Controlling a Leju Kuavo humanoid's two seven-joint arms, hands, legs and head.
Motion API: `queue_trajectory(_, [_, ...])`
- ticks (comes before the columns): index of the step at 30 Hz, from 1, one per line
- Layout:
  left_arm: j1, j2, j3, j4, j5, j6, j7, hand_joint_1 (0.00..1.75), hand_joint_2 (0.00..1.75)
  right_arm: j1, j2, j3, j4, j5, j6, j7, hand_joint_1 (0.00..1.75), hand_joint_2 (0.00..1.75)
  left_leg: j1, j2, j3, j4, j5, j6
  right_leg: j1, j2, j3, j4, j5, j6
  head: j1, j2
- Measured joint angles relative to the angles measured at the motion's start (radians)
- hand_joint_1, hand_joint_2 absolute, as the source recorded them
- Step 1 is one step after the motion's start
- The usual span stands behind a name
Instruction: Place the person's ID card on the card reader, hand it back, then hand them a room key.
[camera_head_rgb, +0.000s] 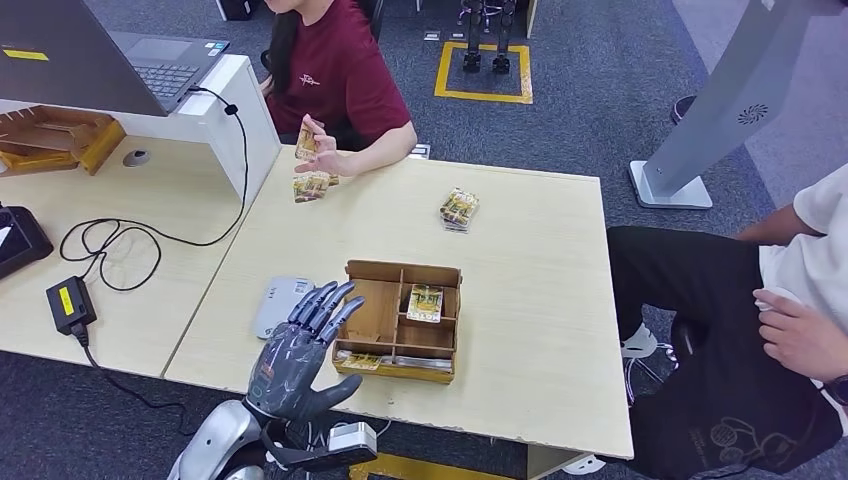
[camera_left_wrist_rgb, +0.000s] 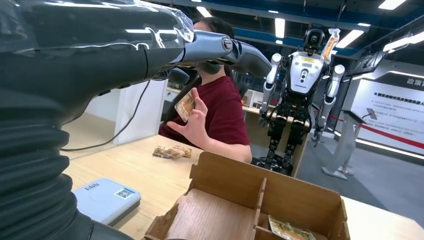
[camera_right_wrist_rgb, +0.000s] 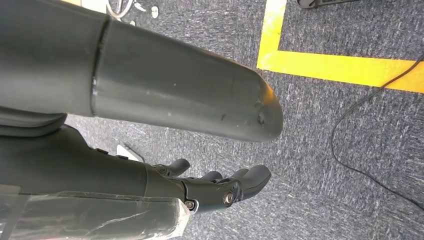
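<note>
The person in the maroon shirt holds up a printed card (camera_head_rgb: 306, 142) (camera_left_wrist_rgb: 186, 105) at the table's far side. My left hand (camera_head_rgb: 300, 345) (camera_left_wrist_rgb: 220, 50) hovers above the near edge with its fingers stretched out and apart, holding nothing. It is just beside the pale card reader (camera_head_rgb: 275, 305) (camera_left_wrist_rgb: 106, 199). To its right stands a wooden divided box (camera_head_rgb: 372, 318) (camera_left_wrist_rgb: 240, 200) with a room key card (camera_head_rgb: 425, 302) (camera_left_wrist_rgb: 287, 230) in one compartment and more cards (camera_head_rgb: 365, 360) in its front slot. My right hand (camera_right_wrist_rgb: 220, 187) hangs over the carpet, fingers loosely extended and empty.
Loose card stacks lie by the person's hand (camera_head_rgb: 312, 186) (camera_left_wrist_rgb: 172, 152) and at mid-table (camera_head_rgb: 459, 209). A laptop (camera_head_rgb: 110, 50), cable (camera_head_rgb: 120, 250) and power adapter (camera_head_rgb: 70, 303) are on the left. A second person (camera_head_rgb: 790, 300) sits right of the table. A humanoid robot (camera_left_wrist_rgb: 300, 90) stands behind.
</note>
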Motion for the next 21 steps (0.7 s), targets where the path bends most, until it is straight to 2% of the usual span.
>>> queue_trajectory(11, [0.025, 0.01, -0.065, 0.067, -0.107, 0.056, 0.056, 0.0, 1.75, 0.0, 0.0, -0.006, 0.0, 0.003, -0.001, 0.0, 0.0, 0.0, 0.0, 0.0, 0.0, 0.0, 0.0, 0.0, 0.0, 0.0, 0.0, 0.0, 0.0, 0.0, 0.0, 0.0])
queue_trajectory(16, [0.024, 0.006, -0.093, 0.13, -0.2, 0.095, 0.125, 0.0, 1.75, -0.001, 0.0, -0.008, 0.0, 0.011, -0.002, -0.002, 0.0, 0.0, 0.0, 0.0, 0.0, 0.0, 0.0, 0.0, 0.0, 0.0, 0.0, 0.0, 0.0, 0.0, 0.0, 0.0])
queue_trajectory(21, [0.017, -0.008, -0.101, 0.189, -0.255, 0.118, 0.161, 0.0, 1.75, -0.001, 0.0, -0.008, 0.0, 0.012, -0.003, -0.007, 0.0, 0.0, 0.0, 0.0, 0.0, 0.0, 0.0, 0.0, 0.0, 0.0, 0.0, 0.0, 0.0, 0.0, 0.0, 0.0])
